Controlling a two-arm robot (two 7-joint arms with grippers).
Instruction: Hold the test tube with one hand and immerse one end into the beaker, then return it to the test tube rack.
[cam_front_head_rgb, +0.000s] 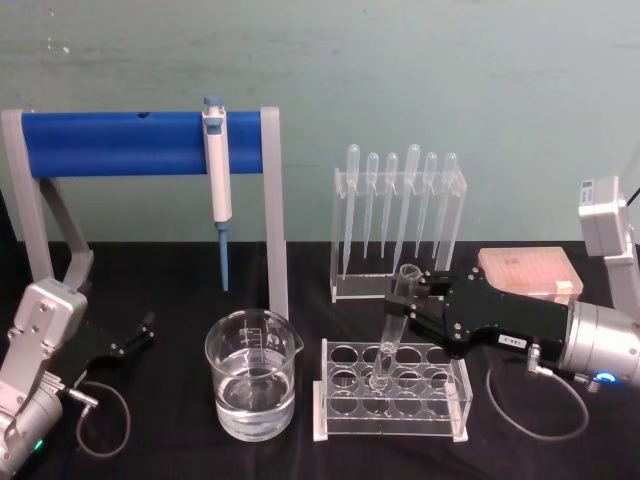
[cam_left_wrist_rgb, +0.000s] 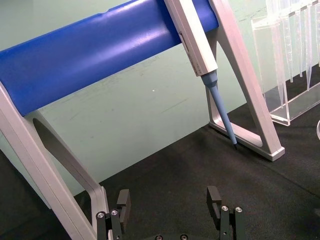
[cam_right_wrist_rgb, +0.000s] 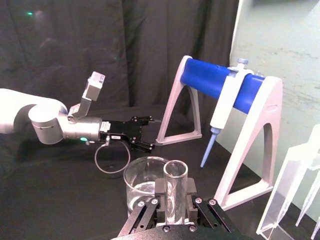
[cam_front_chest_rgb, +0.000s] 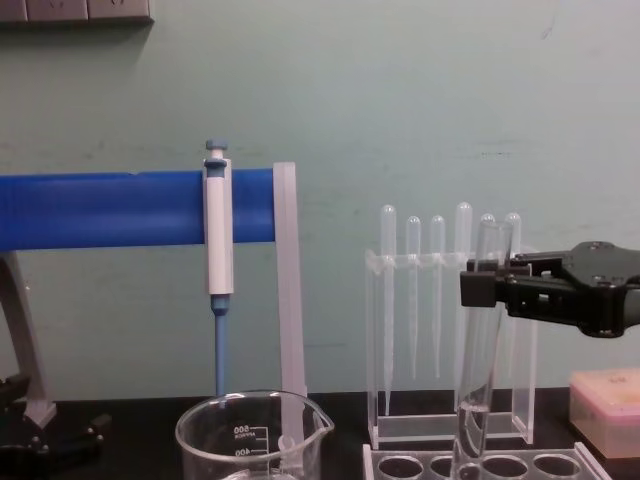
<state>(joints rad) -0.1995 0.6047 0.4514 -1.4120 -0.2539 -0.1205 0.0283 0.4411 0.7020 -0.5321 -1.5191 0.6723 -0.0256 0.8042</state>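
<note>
My right tool reaches in from the right side of the worktop and pinches the test tube near its open rimmed top, one black finger on each side of the glass. In the right wrist view the tube stands straight up between my two fingers, its rim above them. The tube is close to upright, leaning slightly, and its rounded bottom sits down in a hole of the clear test tube rack, in the middle row, second from the left. From the chest view the tube runs down from my right tool into the rack, with the pinch in its upper part. The beaker stands on the worktop just to the left of the rack, apart from the tube, with clear liquid in its lower part and its spout toward the right. Behind the rack is a clear stand of plastic pipettes, and a pink box lies behind my right wrist. The blue-and-white pipettor hangs from the blue bar of a grey stand at the back left. My left tool rests low at the left edge of the worktop, well apart from the beaker, its fingers spread and holding nothing.
</note>
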